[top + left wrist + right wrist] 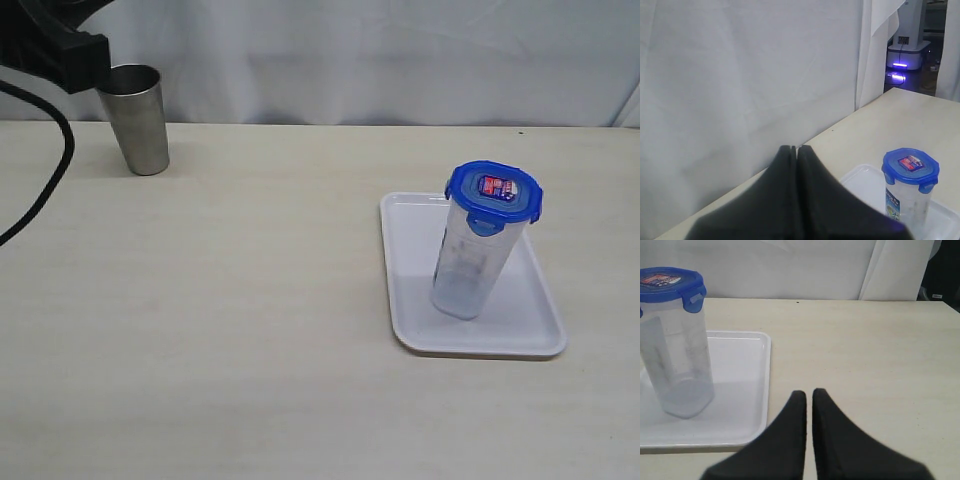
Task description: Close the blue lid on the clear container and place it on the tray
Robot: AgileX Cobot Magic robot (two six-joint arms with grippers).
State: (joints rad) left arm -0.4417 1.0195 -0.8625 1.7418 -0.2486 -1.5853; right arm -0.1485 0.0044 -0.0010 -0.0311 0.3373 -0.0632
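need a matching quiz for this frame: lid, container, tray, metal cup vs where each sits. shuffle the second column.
Things:
1. blue lid
2. clear container
3. tray
4. steel cup

Places:
a. on the table, far back on the left of the exterior view, by the backdrop
b. standing upright on the tray
c. lying flat on the table, right side of the exterior view
d. seated on top of the clear container

Pairs: 1-d, 2-b, 3-c, 4-a

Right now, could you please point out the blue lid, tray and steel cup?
blue lid (494, 187): exterior view, top sticker.
tray (410, 290): exterior view, bare left floor.
steel cup (140, 125): exterior view, side wall.
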